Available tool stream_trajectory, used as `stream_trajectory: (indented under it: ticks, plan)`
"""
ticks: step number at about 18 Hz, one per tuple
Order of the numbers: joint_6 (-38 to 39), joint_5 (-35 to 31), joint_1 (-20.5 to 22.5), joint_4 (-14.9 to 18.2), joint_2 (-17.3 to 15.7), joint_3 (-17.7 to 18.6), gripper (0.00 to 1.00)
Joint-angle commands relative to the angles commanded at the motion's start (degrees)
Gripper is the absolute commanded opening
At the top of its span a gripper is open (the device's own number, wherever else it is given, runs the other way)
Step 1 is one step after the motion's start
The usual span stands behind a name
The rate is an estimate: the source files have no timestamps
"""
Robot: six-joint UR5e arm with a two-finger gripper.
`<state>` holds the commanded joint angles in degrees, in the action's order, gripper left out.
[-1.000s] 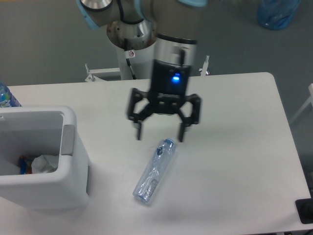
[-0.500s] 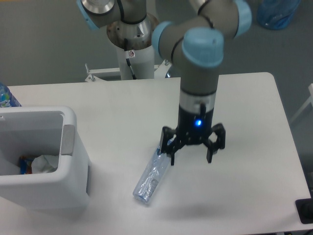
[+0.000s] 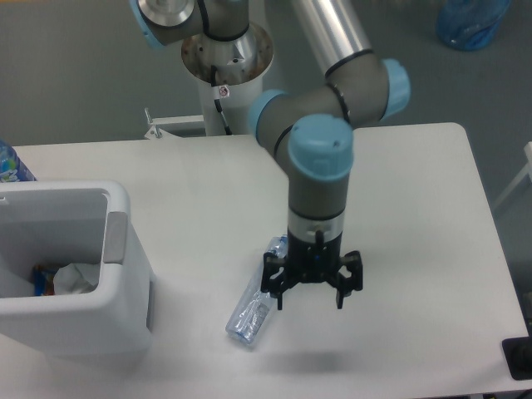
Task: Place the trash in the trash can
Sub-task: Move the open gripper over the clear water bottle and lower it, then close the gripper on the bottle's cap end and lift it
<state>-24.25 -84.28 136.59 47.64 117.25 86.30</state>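
A crushed clear plastic bottle (image 3: 252,312) with a bluish cap lies on the white table (image 3: 416,208), pointing up-right. My gripper (image 3: 308,301) hangs open well above the table, with its left finger over the bottle's upper half and its right finger to the bottle's right. The white trash can (image 3: 125,266) stands at the left edge of the table. The crumpled white paper wad (image 3: 76,277) lies inside it.
A blue item (image 3: 39,279) lies beside the wad in the can. An upright bottle (image 3: 10,163) stands behind the can at the far left. A blue bag (image 3: 470,23) sits on the floor at top right. The robot base (image 3: 224,66) stands behind the table.
My gripper has dropped from high above the bottle's cap, swung right, then come back left and lower beside the bottle. It has stayed open. The bottle has not moved.
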Motion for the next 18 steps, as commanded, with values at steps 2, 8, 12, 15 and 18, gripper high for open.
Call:
stream_trajectory:
  ticks: [2, 8, 12, 15, 18]
  plan:
    - [-5.6, 0.0, -1.8, 0.1, 0.0, 0.6, 1.00]
    - [-12.8, -2.5, -3.7, 0.3, 0.7, 6.3, 1.00]
    - [-12.8, -2.5, -4.3, -0.2, 2.9, 5.8, 1.00]
    - [-12.7, -2.5, -4.4, -0.3, 4.2, 5.2, 1.00]
    - [-12.7, -2.6, -5.1, -0.4, 5.8, 4.4, 1.00]
